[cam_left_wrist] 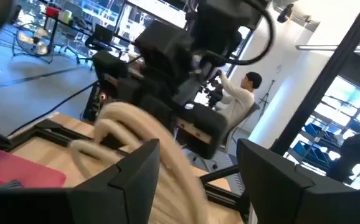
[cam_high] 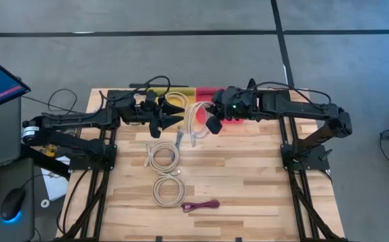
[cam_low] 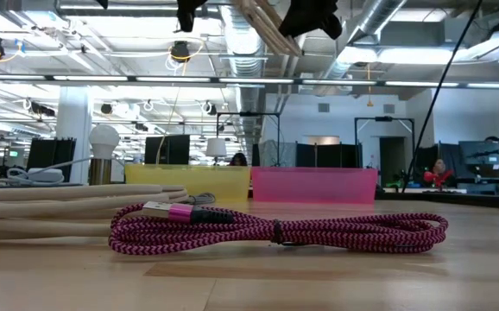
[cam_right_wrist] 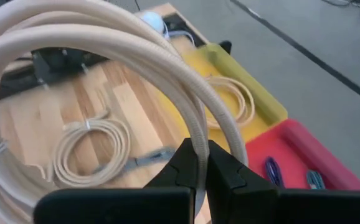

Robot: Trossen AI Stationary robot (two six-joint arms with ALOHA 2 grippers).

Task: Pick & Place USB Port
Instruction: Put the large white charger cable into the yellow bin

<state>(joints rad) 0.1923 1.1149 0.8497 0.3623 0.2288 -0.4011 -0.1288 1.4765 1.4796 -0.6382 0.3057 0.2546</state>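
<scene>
The top of the low view cuts off both arms, so only dark bits and a hanging loop show there. In the left wrist view the cream cable is blurry and close, and the right arm hides much of the room behind it.

The right gripper (cam_right_wrist: 200, 163) hangs in the air over the back edge of the counter (cam_high: 262, 195), near the middle. Its jaws are pinched shut on a coiled cream cable (cam_right_wrist: 136, 50), and the loops hang down from them. The left gripper (cam_high: 175, 111) reaches in from the other side, just beside that cable. Its jaws stand about half open, with the cable loop between them, holding nothing.

A yellow tray (cam_right_wrist: 255, 93) and a red tray (cam_right_wrist: 304, 155) sit side by side at the back edge. The yellow tray holds one cream cable coil. The red tray holds small things too tiny to name.

Two more cream coils (cam_high: 162, 156) lie in the middle of the counter. A pink braided cable (cam_low: 275, 231) lies near the front edge.
</scene>
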